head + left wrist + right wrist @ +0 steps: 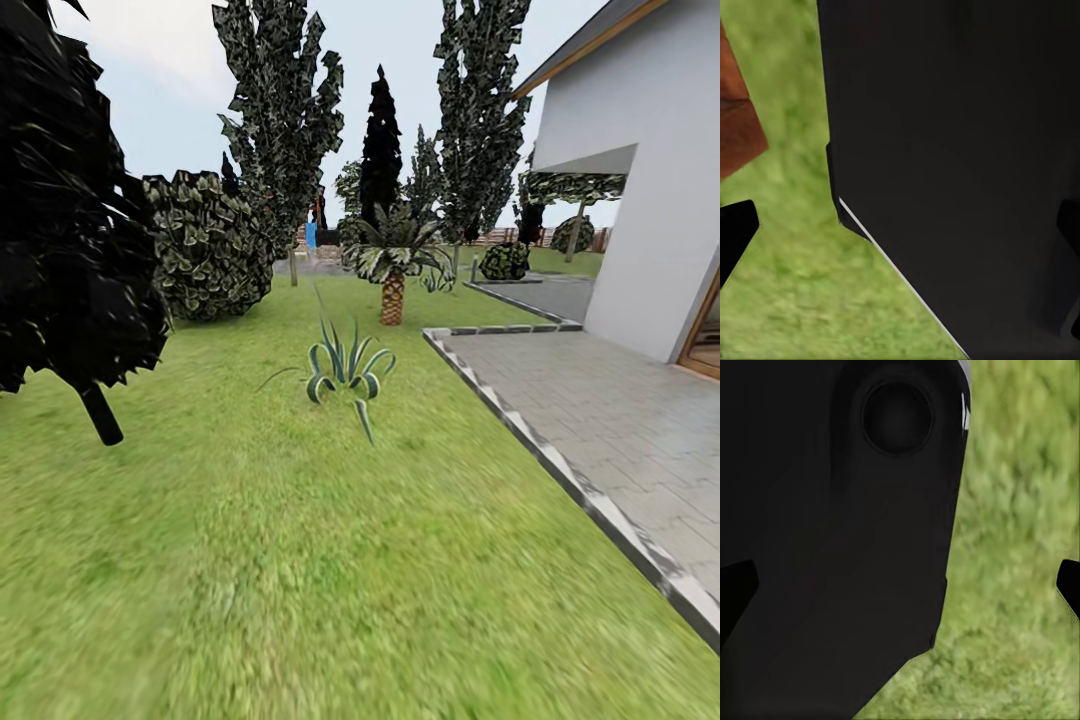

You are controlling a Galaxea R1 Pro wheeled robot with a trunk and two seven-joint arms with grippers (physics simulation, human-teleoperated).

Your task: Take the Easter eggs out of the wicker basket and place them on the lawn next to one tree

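Observation:
The lawn (pixel 300 560) stretches ahead of me as mottled green grass. A tree (pixel 70 230) with a near-black blocky crown and a short leaning trunk (pixel 100 413) stands at the left edge of the head view. The Easter eggs and the wicker basket are out of view. My left gripper (pixel 900 232) is open, its dark fingertips (pixel 735 232) wide apart over grass, with a black part of the robot's body behind the gap. My right gripper (pixel 900 585) is open too, its fingertips (pixel 1069 585) spread, holding nothing.
A striped agave (pixel 345 375) grows mid-lawn, and a short palm (pixel 392 270) stands behind it. A round bush (pixel 205 245) and tall dark trees stand at the back. A paved patio (pixel 620 420) with a stone kerb and a white house (pixel 650 180) lie on the right. A reddish-brown surface (pixel 735 112) shows in the left wrist view.

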